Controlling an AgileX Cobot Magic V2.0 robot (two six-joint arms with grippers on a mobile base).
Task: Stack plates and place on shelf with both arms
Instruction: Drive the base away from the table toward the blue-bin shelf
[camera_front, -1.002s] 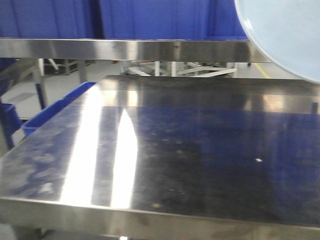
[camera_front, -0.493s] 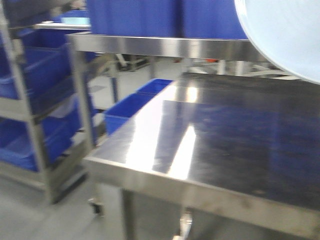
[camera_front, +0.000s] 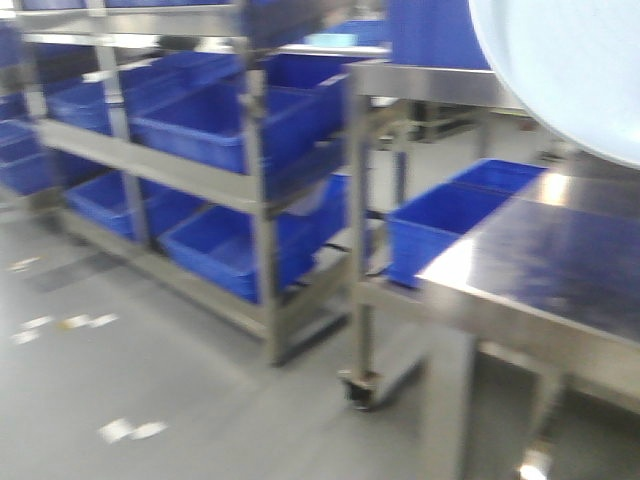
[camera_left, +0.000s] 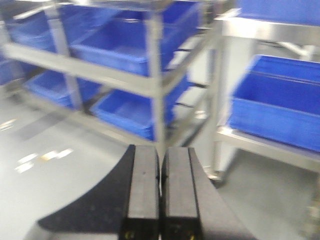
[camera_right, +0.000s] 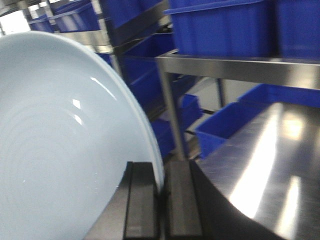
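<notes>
The right end effector (camera_right: 163, 175) clamps the rim of a large, glossy, pale blue round plate (camera_right: 60, 150), held aloft near the steel bench's (camera_front: 560, 260) left edge. The left end effector (camera_left: 160, 170) is closed and empty. Shelf placement is not yet done.

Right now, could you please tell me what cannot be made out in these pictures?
- The plate: front view, cut off by the top and right edges; right wrist view, by the left edge.
- A second plate: nowhere seen; it may lie behind the first, clamped in the right gripper.
- The bins' contents: front and left wrist views, blurred.
</notes>
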